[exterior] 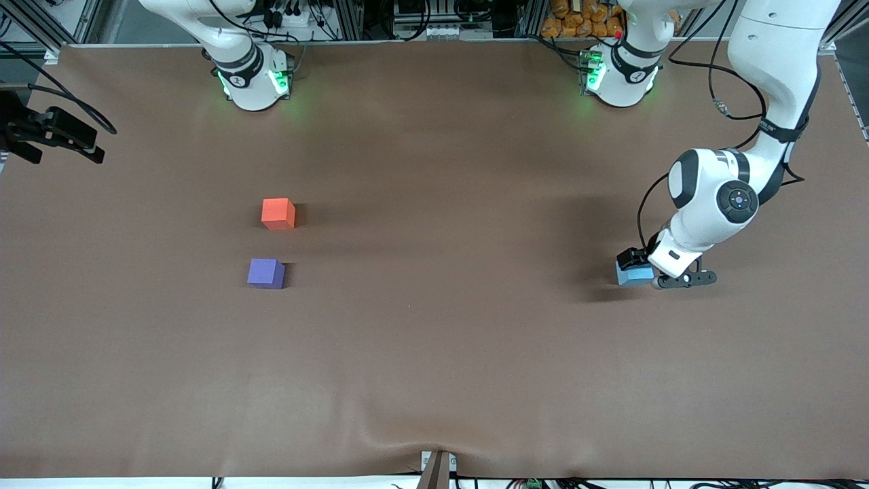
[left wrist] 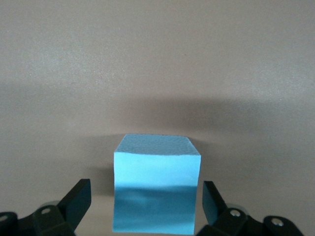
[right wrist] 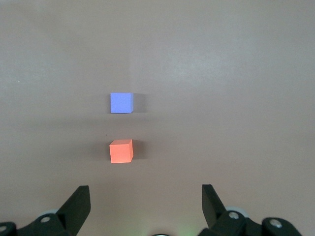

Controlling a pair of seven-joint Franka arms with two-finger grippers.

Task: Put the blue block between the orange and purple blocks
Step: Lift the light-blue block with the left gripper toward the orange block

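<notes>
The blue block (exterior: 635,276) sits on the table near the left arm's end. My left gripper (exterior: 638,267) is just above it and open. In the left wrist view the block (left wrist: 156,182) lies between the fingers (left wrist: 78,199) with a gap on each side, so my left gripper (left wrist: 145,207) is not touching it. The orange block (exterior: 278,213) and the purple block (exterior: 265,274) stand toward the right arm's end, the purple one nearer to the front camera, with a small gap between them. My right gripper (right wrist: 145,206) is open and empty, high over the orange block (right wrist: 121,151) and purple block (right wrist: 121,103).
The brown table cover (exterior: 434,339) is bare apart from the three blocks. My right gripper (exterior: 47,132) juts in at the edge of the right arm's end. Both arm bases (exterior: 251,75) stand along the table edge farthest from the front camera.
</notes>
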